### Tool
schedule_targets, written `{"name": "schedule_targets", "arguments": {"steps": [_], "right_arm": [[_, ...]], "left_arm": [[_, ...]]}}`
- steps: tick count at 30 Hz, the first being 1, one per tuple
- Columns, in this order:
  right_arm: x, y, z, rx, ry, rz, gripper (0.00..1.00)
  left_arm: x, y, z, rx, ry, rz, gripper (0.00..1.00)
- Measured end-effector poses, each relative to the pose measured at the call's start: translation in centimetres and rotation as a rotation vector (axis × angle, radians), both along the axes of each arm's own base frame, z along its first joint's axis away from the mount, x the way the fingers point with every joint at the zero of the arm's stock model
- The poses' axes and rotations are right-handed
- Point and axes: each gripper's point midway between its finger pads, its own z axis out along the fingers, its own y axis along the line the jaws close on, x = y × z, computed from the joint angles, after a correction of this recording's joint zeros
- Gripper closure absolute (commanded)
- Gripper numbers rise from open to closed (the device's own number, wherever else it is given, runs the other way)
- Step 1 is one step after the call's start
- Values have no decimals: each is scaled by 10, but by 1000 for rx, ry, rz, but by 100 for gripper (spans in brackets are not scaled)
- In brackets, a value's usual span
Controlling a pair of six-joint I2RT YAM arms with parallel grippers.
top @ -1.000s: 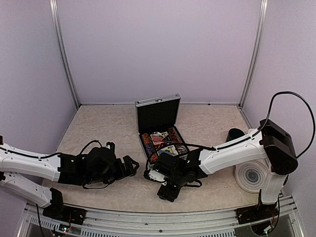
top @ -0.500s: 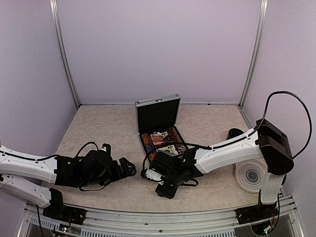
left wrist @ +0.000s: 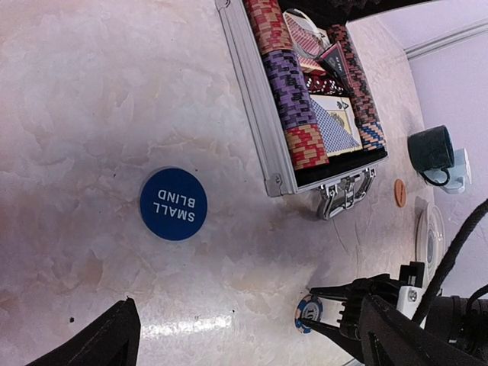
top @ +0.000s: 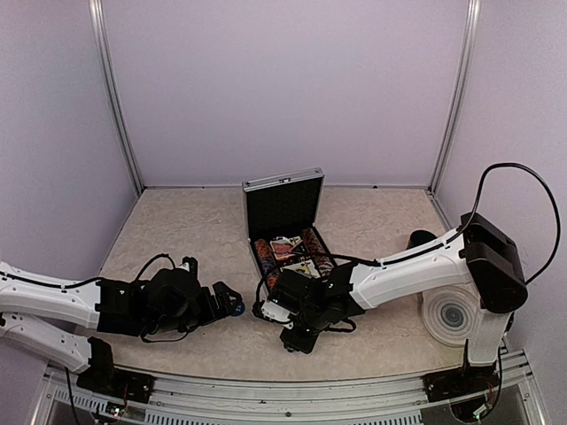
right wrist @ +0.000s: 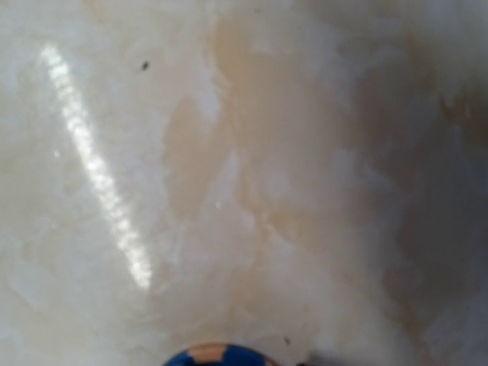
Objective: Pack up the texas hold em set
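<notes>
Left arm [top: 53,297] lies low along the near edge of the surface [top: 177,230], reaching right. Left end effector [top: 228,301] is spread fully wide and holds nothing. Blue round button [left wrist: 173,203] lies flat just ahead of its fingers; white text reads "SMALL BLIND". Right of it is a blue-edged chip [left wrist: 308,314], marking unreadable. Right end effector [top: 267,312] has its jaws standing narrow at that chip; can't tell if it's gripped. Open case [top: 283,205] sits mid-surface with its lid upright, chip rows [left wrist: 290,84] and a blue card deck [left wrist: 335,128] inside. Right arm [top: 416,270] stretches low from the near right corner.
</notes>
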Motion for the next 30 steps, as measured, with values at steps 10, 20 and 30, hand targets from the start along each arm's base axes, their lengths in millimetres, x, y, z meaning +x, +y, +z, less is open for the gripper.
{"name": "schedule_targets", "arguments": {"steps": [10,20,30], "right_arm": [[-2,-9,0,-42,14,5,40],[-9,-16,1,-72,59,4,34],[-15,5,33,-43,125,18,31]], "left_arm": [[-1,-1,0,-3,3,0,1],[-1,-1,-1,-2,4,0,1],[-1,-1,-6,37,6,-15,1]]}}
